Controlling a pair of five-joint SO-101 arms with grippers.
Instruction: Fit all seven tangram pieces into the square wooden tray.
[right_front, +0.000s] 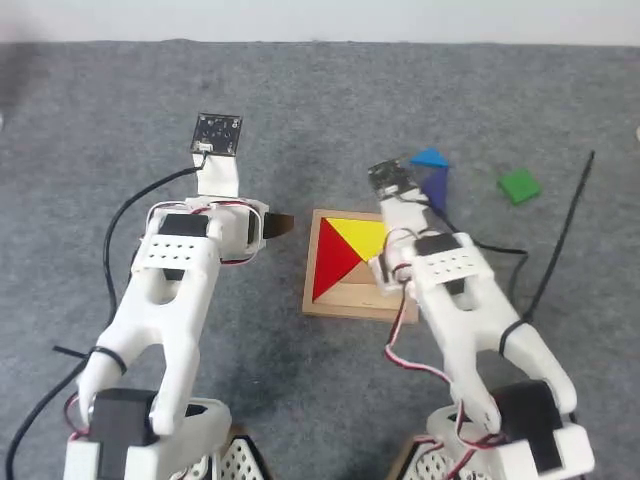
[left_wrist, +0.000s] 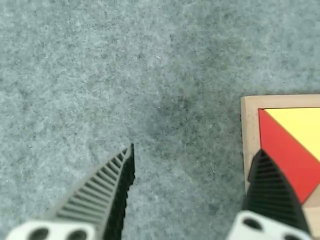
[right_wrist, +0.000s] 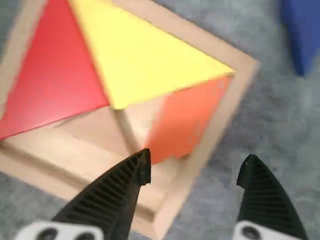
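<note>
Tray (right_front: 310, 280) sits mid-tabletop (right_front: 300, 100) between the two arms, partly filled. A red triangle (right_front: 332, 262) and a yellow triangle (right_front: 362, 236) lie flat along its left and far sides, meeting edge to edge. An orange piece (right_wrist: 185, 120) sits against the yellow in the corner under the right arm. The near part of the tray floor is bare wood, so we judge the task about halfway. A blue triangle (right_front: 430, 158), a dark purple piece (right_front: 437, 185) and a green square (right_front: 519, 185) lie loose on the tabletop beyond the tray's right side. Blue and purple are close together and green is apart; we can't spot a seventh piece. The right end effector (right_wrist: 197, 156) hangs spread wide and empty over the orange corner, one finger above the tray floor and the other outside the rim. We guess that pose suits seating or nudging the orange piece. The left end effector (left_wrist: 195, 150) is also wide and empty, low over the tabletop just beside the tray's left rim, probably parked clear of the work.
</note>
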